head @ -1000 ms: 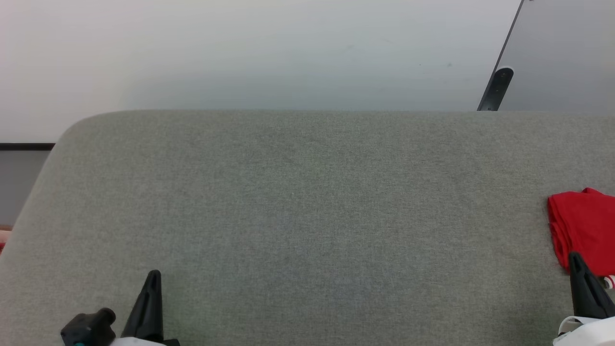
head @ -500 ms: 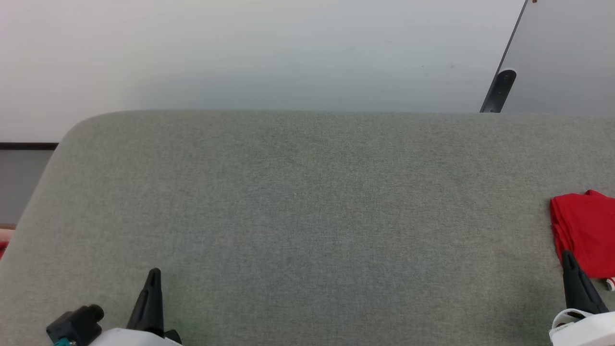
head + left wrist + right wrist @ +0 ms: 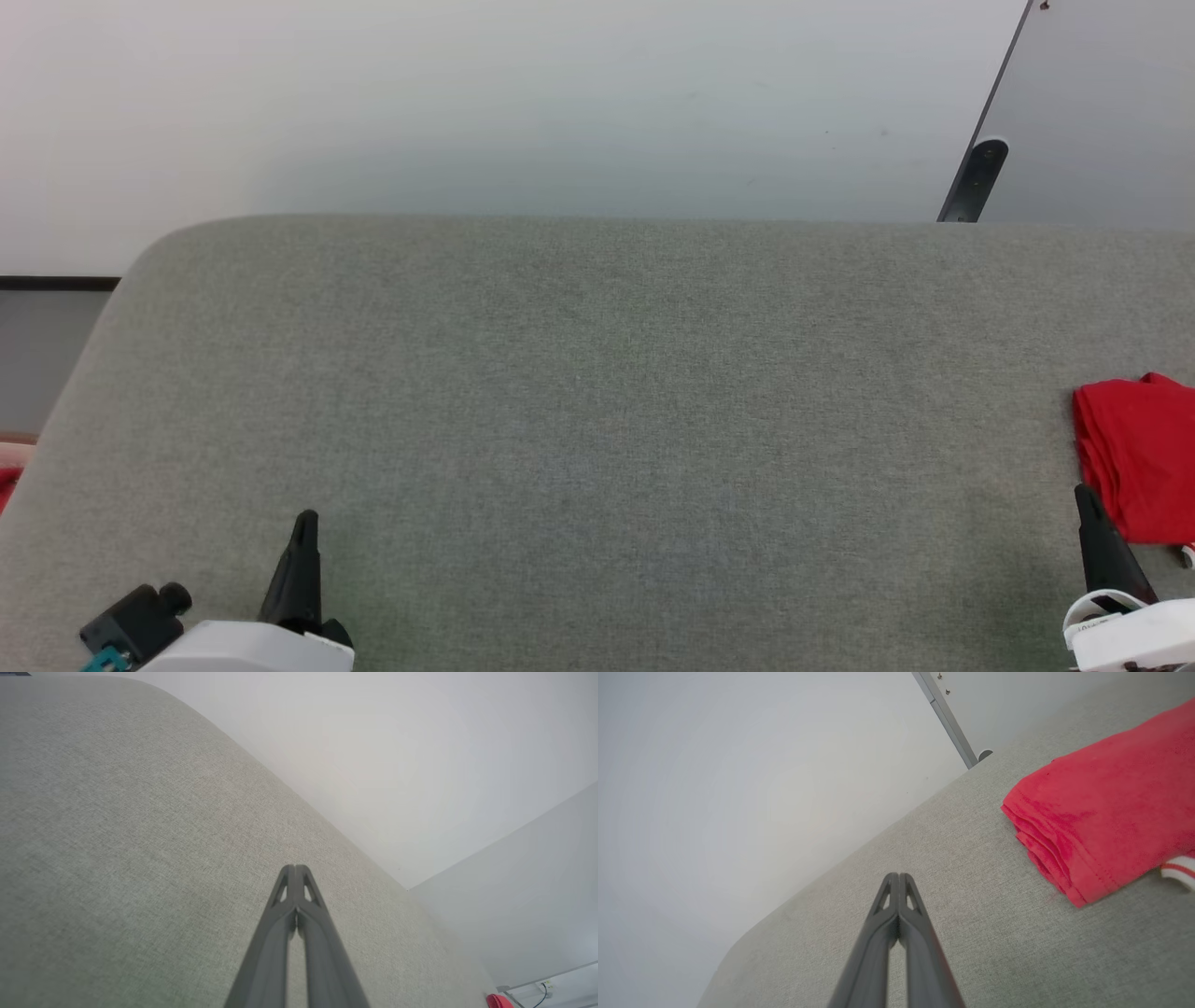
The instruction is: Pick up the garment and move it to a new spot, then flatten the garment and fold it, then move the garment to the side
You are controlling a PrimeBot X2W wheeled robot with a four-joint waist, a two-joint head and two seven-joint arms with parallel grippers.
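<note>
The garment (image 3: 1139,457) lies folded and red at the right edge of the grey cushioned surface (image 3: 597,420), partly cut off by the frame. In the right wrist view the garment (image 3: 1106,802) shows stacked folded layers and a bit of white-red striped trim at its lower right. My right gripper (image 3: 1083,493) is shut and empty, just left of the garment's near corner; in the right wrist view my right gripper (image 3: 899,876) points past the fold, apart from it. My left gripper (image 3: 306,518) is shut and empty at the lower left, and in its own view my left gripper (image 3: 294,868) hovers over bare fabric.
A pale wall (image 3: 523,103) rises behind the surface. A grey panel with a dark hinged post (image 3: 976,177) leans at the back right. The rounded left corner of the surface (image 3: 140,261) drops off to a darker floor strip.
The view has shifted slightly. Both grippers have stayed at about the same height and the right one has moved left, away from the garment's near edge. The garment lies as before.
</note>
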